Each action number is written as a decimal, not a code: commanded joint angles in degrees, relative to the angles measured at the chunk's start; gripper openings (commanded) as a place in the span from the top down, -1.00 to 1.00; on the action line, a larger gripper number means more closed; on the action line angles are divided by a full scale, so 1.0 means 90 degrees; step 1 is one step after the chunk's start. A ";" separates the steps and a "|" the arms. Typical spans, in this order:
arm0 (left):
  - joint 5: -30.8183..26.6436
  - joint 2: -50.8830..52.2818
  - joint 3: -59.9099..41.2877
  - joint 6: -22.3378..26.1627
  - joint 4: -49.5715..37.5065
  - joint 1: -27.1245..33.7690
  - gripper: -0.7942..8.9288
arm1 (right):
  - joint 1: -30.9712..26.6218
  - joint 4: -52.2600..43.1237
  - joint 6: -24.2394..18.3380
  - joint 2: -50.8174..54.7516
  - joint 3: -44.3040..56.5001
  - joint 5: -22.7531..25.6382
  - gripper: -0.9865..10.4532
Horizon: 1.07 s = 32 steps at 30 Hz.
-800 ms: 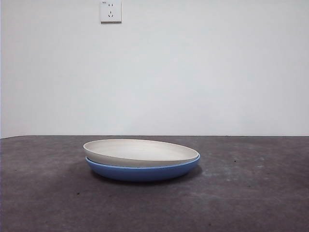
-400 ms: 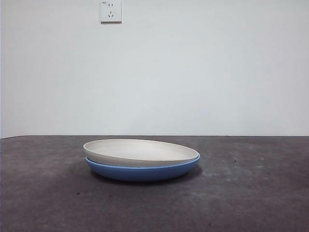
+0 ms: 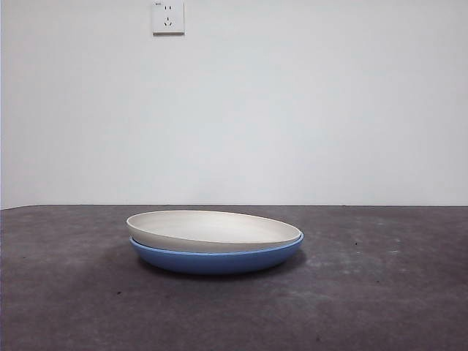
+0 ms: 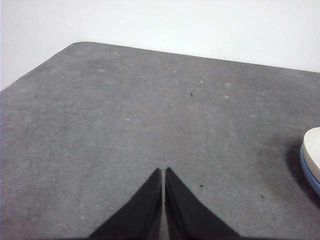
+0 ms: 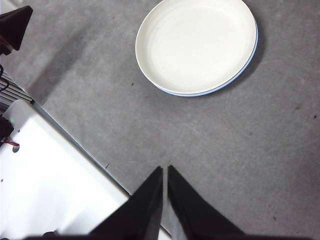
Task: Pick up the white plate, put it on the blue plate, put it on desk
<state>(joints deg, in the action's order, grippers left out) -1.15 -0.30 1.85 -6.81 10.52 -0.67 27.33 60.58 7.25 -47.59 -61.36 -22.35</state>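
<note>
The white plate (image 3: 212,229) rests inside the blue plate (image 3: 216,259) on the dark grey desk (image 3: 380,292), near the middle of the front view. In the right wrist view the white plate (image 5: 197,42) covers the blue plate (image 5: 249,62), which shows only as a thin rim. In the left wrist view the white plate (image 4: 313,152) and the blue plate (image 4: 309,175) show at one edge. My left gripper (image 4: 164,172) is shut and empty over bare desk, away from the plates. My right gripper (image 5: 164,171) is shut and empty, high above the desk's edge, apart from the plates.
A wall socket (image 3: 167,17) sits on the white wall behind the desk. In the right wrist view a white surface (image 5: 45,185) lies beyond the desk's edge, and a black part (image 5: 14,26) shows at a corner.
</note>
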 commanded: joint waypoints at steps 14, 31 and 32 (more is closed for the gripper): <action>0.0039 0.0015 -0.0131 -0.0039 0.0041 -0.0010 0.82 | 0.0036 -0.0061 -0.0092 -0.0024 -0.0109 -0.0015 0.81; 0.0039 0.0015 -0.0131 -0.0039 0.0041 -0.0010 0.82 | -0.1042 -0.2232 -0.0862 0.0741 0.0668 0.0318 0.81; 0.0039 0.0015 -0.0131 -0.0039 0.0041 -0.0010 0.82 | -0.1260 -0.2620 -0.0852 0.0964 0.0933 0.0291 0.81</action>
<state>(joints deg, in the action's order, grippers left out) -1.15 -0.30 1.85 -6.96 10.52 -0.67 17.06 40.12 0.58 -40.01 -54.11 -19.49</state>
